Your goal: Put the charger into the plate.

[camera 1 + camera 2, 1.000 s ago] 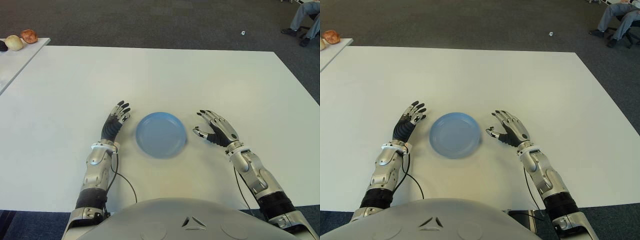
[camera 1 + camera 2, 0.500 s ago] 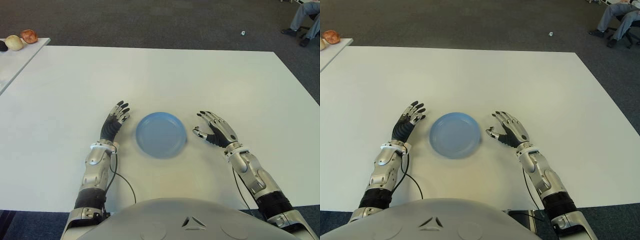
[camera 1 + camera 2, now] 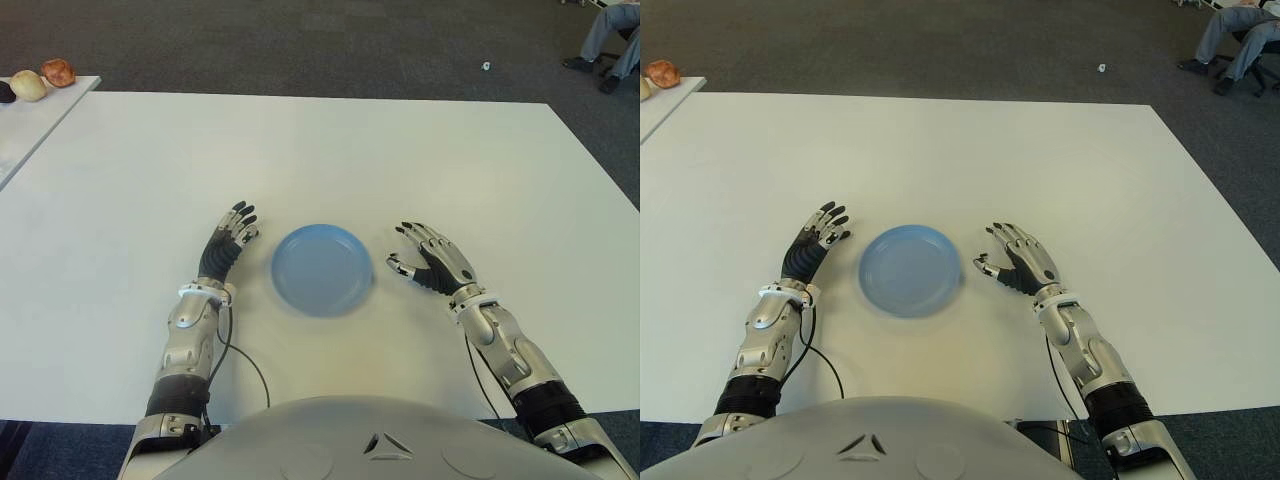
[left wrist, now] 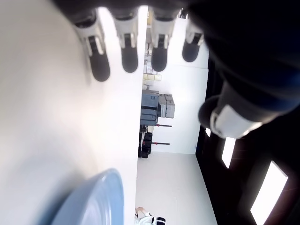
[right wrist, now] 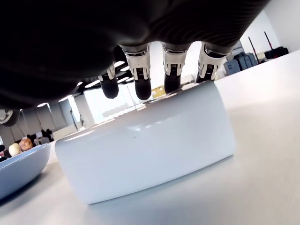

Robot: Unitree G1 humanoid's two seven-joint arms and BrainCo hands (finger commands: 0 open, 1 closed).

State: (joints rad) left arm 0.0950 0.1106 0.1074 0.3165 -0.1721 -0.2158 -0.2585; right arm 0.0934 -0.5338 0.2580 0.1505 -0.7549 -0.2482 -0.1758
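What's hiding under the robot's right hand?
A white charger sits on the table under the right hand, next to the blue plate. The eye views don't show it; the hand covers it. Only the wrist view does.

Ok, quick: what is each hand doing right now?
Left hand: open, empty, left of the plate.
Right hand: fingers arched over the white charger, not closed on it.
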